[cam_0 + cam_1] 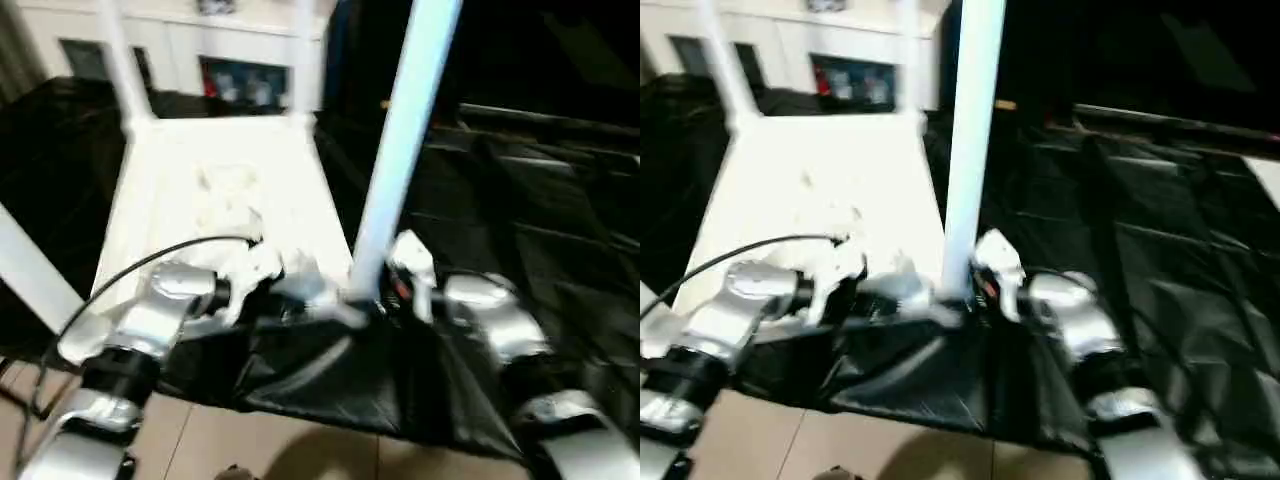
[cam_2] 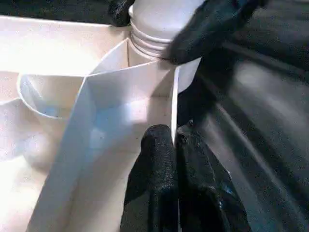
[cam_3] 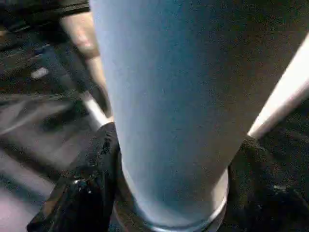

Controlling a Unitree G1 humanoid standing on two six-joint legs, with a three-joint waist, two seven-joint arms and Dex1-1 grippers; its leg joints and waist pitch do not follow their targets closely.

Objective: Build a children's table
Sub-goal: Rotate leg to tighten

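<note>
With the left claw [image 2: 175, 145] pinched on the rim of the upturned tabletop [image 1: 215, 200] and the right claw [image 3: 169, 193] straddling the near-corner leg [image 1: 400, 150], a loose hold risks the leg tilting in its socket.

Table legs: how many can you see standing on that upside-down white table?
4. One near leg stands by the right tool, two far legs rise at the back corners, and one slants at the left edge.

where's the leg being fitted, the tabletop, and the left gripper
leg [image 1: 400, 150], left eye view, mid shaft of the upright white tube.
tabletop [image 1: 190, 225], left eye view, its ribbed underside.
left gripper [image 2: 175, 145], left wrist view, fingertips shut on the tabletop's edge wall.
</note>
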